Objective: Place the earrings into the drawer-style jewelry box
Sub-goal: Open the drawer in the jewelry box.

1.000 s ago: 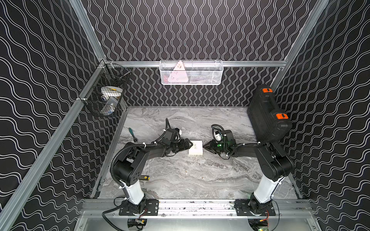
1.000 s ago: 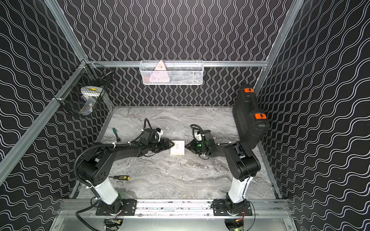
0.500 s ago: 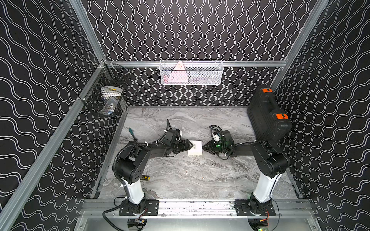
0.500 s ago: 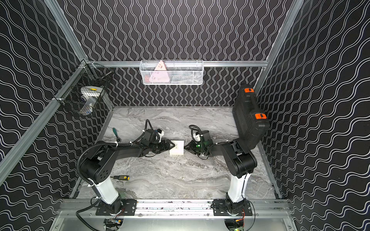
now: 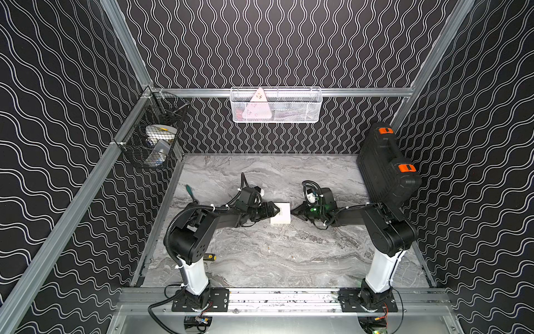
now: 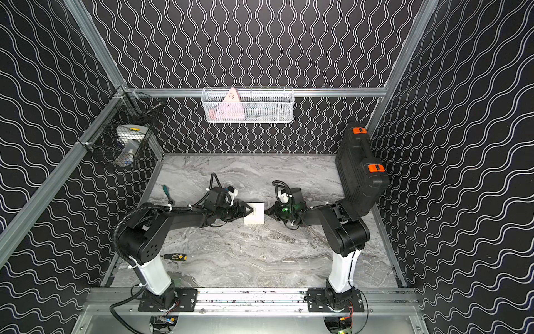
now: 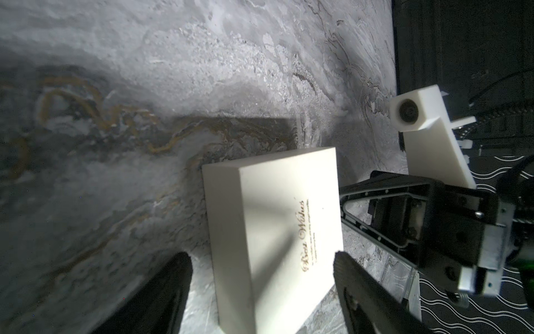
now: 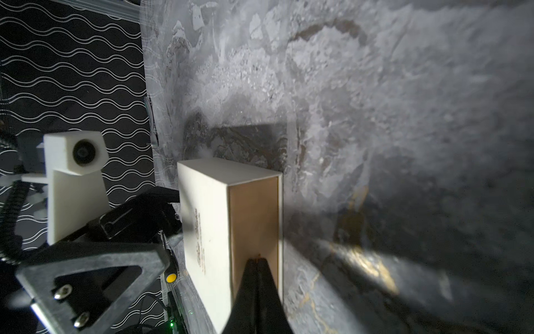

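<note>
Evidently the step in hand is opening the drawer, not yet loading it. The drawer-style jewelry box (image 5: 281, 214) lies flat near the middle of the tabletop (image 5: 332, 260), its tray pushed in. In both top views the left claw (image 5: 275, 210) meets it from 9 o'clock and the right claw (image 5: 293, 212) from 3 o'clock.

The left wrist view shows the left claw's fingers (image 7: 170, 277) standing apart, one on each side of the white sleeve (image 7: 274, 208), close to it but not clearly pressing. The right wrist view shows the right claw's jaws together, tips against the tan drawer front (image 8: 254, 214). A small dark speck (image 8: 258, 255) sits at the tips; whether it is a pull tab caught between them cannot be told.

The earrings (image 5: 268, 247) are pale specks on bare tabletop, at about 6 o'clock of the box and well apart from it.

The next move probably calls for the left claw to clamp the sleeve while the right draws the tray toward 3 o'clock. With a weak hold the whole box would likely slide.
</note>
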Controlling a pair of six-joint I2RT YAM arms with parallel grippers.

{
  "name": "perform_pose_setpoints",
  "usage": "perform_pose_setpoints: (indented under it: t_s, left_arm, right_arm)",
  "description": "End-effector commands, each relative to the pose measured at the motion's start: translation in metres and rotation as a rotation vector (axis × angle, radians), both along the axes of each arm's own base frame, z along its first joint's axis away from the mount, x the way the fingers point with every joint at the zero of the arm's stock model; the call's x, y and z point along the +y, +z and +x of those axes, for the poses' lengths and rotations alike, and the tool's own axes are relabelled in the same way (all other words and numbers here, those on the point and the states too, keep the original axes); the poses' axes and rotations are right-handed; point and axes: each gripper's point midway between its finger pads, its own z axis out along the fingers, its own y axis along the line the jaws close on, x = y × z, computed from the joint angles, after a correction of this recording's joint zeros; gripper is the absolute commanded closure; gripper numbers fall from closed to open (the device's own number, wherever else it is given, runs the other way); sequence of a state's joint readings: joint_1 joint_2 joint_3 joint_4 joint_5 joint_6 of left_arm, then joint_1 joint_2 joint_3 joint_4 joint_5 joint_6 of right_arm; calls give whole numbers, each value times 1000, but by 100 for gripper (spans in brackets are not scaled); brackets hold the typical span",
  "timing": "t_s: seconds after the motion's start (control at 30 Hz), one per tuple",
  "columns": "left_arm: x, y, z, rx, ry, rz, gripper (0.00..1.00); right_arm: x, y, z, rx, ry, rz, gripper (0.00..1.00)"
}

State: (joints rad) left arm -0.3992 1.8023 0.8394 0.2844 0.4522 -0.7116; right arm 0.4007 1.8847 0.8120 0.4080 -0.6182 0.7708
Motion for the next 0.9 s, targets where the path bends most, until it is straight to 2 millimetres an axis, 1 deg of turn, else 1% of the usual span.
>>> perform_pose_setpoints:
  t_s: [0.0, 0.07, 0.13, 0.2, 0.3, 0.4, 0.43, 0.5, 0.53, 0.67, 0.8, 0.87]
  left_arm:
    - [-1, 4, 2, -1, 10, -12, 17]
    - [2, 0, 2, 10, 19, 17, 14]
    - [4, -2, 1, 10, 19, 65, 9]
    - [2, -2, -1, 5, 8, 105, 7]
    - [-1, -6, -3, 11, -1, 139, 8]
    - [4, -15, -3, 42, 12, 211, 11]
    - [7, -18, -3, 47, 21, 243, 11]
    - [16, -19, -3, 42, 48, 326, 6]
    - [19, -20, -3, 40, 55, 359, 6]
    - [26, -23, -4, 48, 62, 455, 9]
    - [31, -28, -4, 63, 63, 508, 15]
    - [31, -29, -3, 66, 63, 510, 16]
  right_arm:
    - [4, 5, 3, -25, 0, 24, 100]
    - [3, 5, 3, -23, 1, 20, 100]
    - [2, 5, 3, -27, 1, 8, 100]
    - [-2, 2, 3, -24, -8, -17, 100]
    - [-3, 3, 3, -30, -6, -30, 100]
    - [-3, 3, 4, -27, -4, -42, 100]
    - [-4, 2, 4, -26, -6, -48, 100]
    - [-5, 2, 3, -28, -3, -57, 100]
    - [-6, 2, 3, -26, -4, -60, 100]
    - [-6, 3, 3, -30, -1, -66, 100]
    - [-7, 4, 2, -28, 1, -74, 100]
    - [-9, 4, 2, -31, -1, -81, 100]
